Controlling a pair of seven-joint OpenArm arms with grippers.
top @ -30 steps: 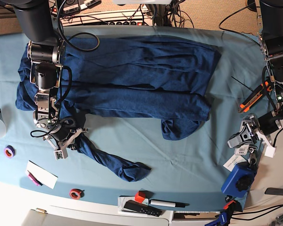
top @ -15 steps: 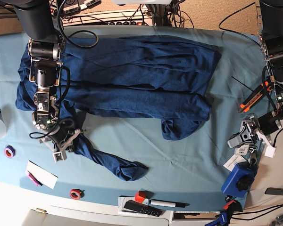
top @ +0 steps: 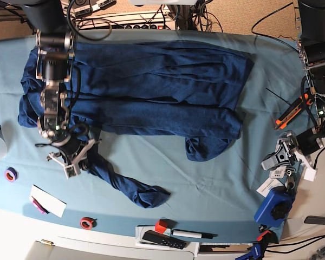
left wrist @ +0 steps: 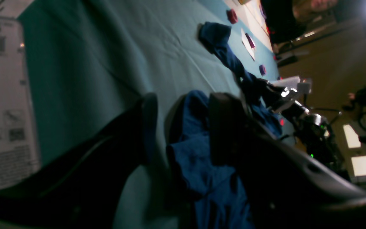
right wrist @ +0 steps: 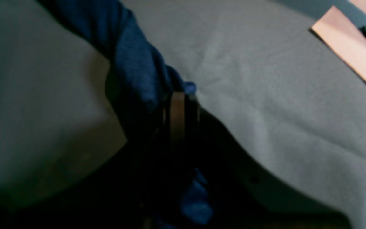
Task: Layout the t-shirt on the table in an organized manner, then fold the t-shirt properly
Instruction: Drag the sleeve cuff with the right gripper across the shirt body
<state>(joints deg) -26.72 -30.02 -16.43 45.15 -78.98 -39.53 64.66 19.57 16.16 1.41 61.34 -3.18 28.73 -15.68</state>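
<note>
On the left of the base view, your right gripper [top: 78,161] sits low over the table [top: 168,179], jaws pinched together on one long sleeve of the t-shirt [top: 151,92]. In the right wrist view the dark fingers [right wrist: 178,117] meet with blue cloth bunched above them and poking out below, so the hold looks firm. That sleeve [top: 124,187] trails diagonally toward the table's near edge, ending in a crumpled cuff; gripping it close to the shoulder probably lets you swing it into line with the body.

The shirt's body lies spread across the far half of the teal cloth, hem toward the right, fairly flat but ridged with long wrinkles. A second lump of fabric [top: 206,147] hangs below the lower right corner, unsorted, so the layout step is not finished.

Further right, your left gripper [top: 286,154] is parked off the shirt near the table's edge, among loose tools. Its wrist view shows the jaws standing apart with nothing between them, only distant cloth.
</note>
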